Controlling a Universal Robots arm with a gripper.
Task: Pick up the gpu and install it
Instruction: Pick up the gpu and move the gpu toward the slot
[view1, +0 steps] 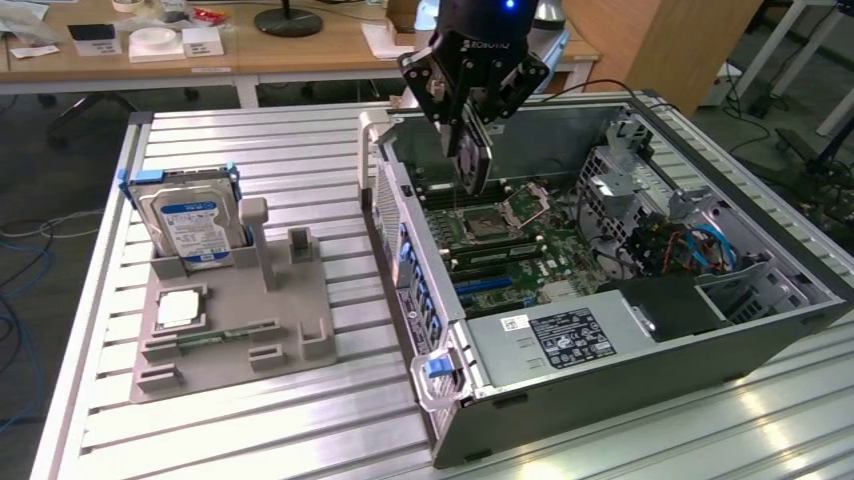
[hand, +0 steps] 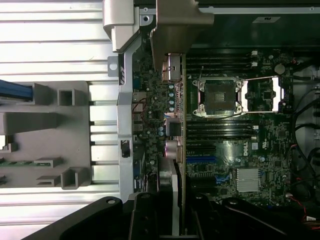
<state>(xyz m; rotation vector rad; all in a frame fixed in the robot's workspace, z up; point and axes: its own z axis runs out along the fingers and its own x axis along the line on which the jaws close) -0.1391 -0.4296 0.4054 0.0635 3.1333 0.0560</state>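
Note:
My gripper (view1: 470, 125) hangs over the open computer case (view1: 747, 330), shut on the gpu (view1: 471, 165). The card hangs on edge below the fingers, its lower end still well above the motherboard (view1: 514, 225) near the CPU socket (view1: 514, 205). In the wrist view the gpu (hand: 175, 130) runs edge-on away from my gripper (hand: 172, 222), with its silver end bracket (hand: 175, 30) at the far end by the case's rear wall. It lies beside the CPU socket (hand: 220, 97) and the memory slots. Blue expansion slots (hand: 202, 160) sit close to the card's near end.
On the exterior view's left, a grey holder tray (view1: 227, 360) carries a hard drive (view1: 194, 225), a processor chip (view1: 180, 310) and a memory stick (view1: 220, 335). The power supply (view1: 561, 340) and cables (view1: 694, 250) fill the case's near and right parts. Everything rests on a slatted aluminium table (view1: 307, 150).

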